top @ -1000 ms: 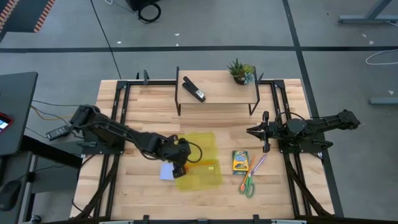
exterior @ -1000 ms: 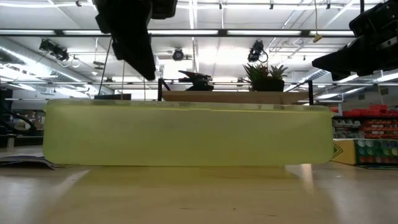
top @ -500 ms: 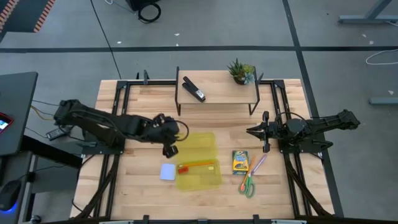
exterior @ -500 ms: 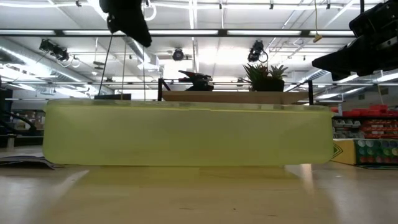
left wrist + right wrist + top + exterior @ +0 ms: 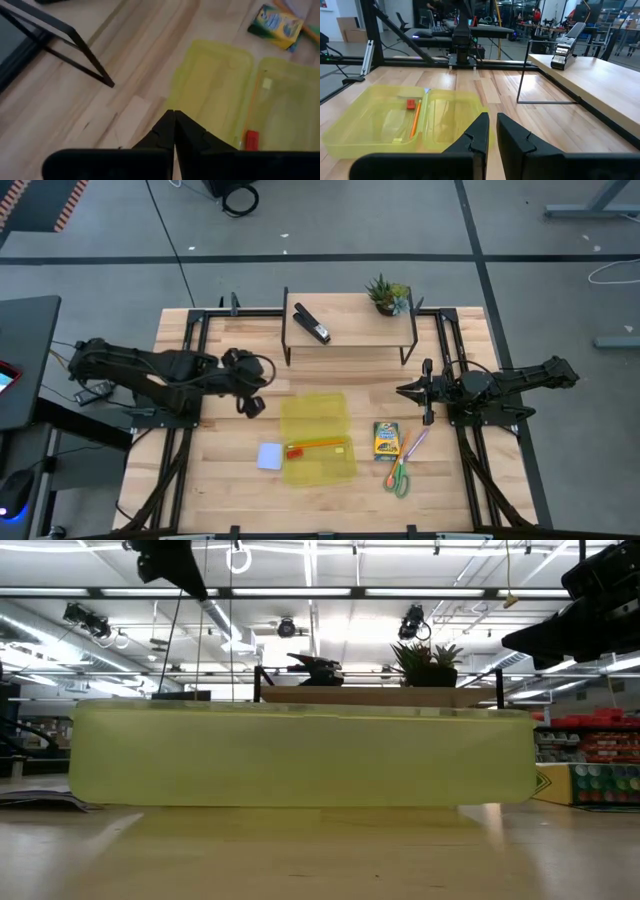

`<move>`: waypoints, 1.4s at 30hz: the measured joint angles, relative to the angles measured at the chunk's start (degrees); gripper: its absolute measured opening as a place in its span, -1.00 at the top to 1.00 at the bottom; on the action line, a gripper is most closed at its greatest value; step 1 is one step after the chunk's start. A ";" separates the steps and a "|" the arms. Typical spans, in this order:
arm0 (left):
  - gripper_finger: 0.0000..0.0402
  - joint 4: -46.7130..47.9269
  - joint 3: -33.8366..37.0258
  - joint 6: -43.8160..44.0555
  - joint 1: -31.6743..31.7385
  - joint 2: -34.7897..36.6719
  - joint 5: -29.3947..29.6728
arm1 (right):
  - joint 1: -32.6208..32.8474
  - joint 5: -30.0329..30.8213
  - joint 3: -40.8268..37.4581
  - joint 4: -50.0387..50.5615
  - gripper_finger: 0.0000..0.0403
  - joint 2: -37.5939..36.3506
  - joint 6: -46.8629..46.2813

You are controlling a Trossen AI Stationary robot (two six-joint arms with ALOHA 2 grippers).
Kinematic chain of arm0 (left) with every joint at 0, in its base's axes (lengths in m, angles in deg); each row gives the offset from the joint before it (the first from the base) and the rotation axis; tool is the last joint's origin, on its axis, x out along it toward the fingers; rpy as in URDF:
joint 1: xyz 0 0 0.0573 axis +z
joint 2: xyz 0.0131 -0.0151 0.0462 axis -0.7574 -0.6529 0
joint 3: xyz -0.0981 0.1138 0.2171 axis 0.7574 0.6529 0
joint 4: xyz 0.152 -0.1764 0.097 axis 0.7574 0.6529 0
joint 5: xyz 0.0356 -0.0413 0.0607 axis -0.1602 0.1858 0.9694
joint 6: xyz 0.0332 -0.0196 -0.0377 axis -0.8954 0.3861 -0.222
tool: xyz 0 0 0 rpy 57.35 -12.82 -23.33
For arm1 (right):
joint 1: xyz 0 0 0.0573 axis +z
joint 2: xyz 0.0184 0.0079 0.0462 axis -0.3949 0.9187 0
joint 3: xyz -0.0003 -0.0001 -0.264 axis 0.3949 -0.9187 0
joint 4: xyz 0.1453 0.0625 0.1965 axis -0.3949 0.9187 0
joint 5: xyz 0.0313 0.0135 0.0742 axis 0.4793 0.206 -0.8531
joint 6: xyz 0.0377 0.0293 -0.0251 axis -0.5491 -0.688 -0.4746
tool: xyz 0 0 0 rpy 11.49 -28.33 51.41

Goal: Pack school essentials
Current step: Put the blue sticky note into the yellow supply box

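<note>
A yellow translucent case (image 5: 318,438) lies open in the middle of the table. An orange pencil (image 5: 318,445) and a red eraser (image 5: 293,451) lie inside it. A pale blue notepad (image 5: 269,456) lies flat beside its left edge. To its right on the wood lie a crayon box (image 5: 386,440), a purple pen (image 5: 415,445) and green-handled scissors (image 5: 399,477). My left gripper (image 5: 252,406) hangs shut above the bare wood, left of the case and clear of it (image 5: 174,116). My right gripper (image 5: 405,391) waits shut at the right, pointing level toward the case (image 5: 492,122).
A raised wooden shelf (image 5: 350,332) on thin black legs stands at the far edge, with a black stapler (image 5: 311,324) and a small potted plant (image 5: 387,294) on it. In the low view the case's wall (image 5: 300,755) fills the middle of the picture.
My left gripper has risen from over the case's near left part and drawn back toward the table's left and far side, tipping less steeply down. The pencil and eraser lie still in the case. The right arm has kept still.
</note>
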 joint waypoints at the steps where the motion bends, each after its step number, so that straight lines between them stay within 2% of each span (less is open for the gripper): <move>1: 0.95 -0.89 0.91 0.43 -0.29 0.83 -0.90 | -0.01 0.00 0.00 -0.01 0.79 0.00 0.00; 5: 0.92 -2.38 3.34 1.67 -1.28 1.60 -7.05 | 0.00 0.00 0.00 -0.01 0.79 0.00 0.00; 9: 0.76 -2.53 5.17 1.89 -2.60 -0.17 -12.31 | -0.01 0.00 0.00 -0.01 0.79 0.00 0.00; 20: 0.17 -1.62 5.41 -0.42 -4.78 -9.38 -16.93 | -0.01 0.00 0.00 -0.01 0.79 0.00 0.00; 27: -0.11 -1.30 5.41 -1.87 -6.48 -15.97 -20.87 | -0.01 0.00 0.00 -0.01 0.79 0.00 0.00; 35: -0.25 -2.03 5.41 -3.78 -9.26 -21.84 -21.28 | -0.02 0.00 0.00 -0.01 0.79 0.00 0.00; 42: -0.21 -8.61 5.37 -3.94 -10.98 -25.29 -23.02 | -0.02 0.00 0.00 0.01 0.79 0.00 0.00</move>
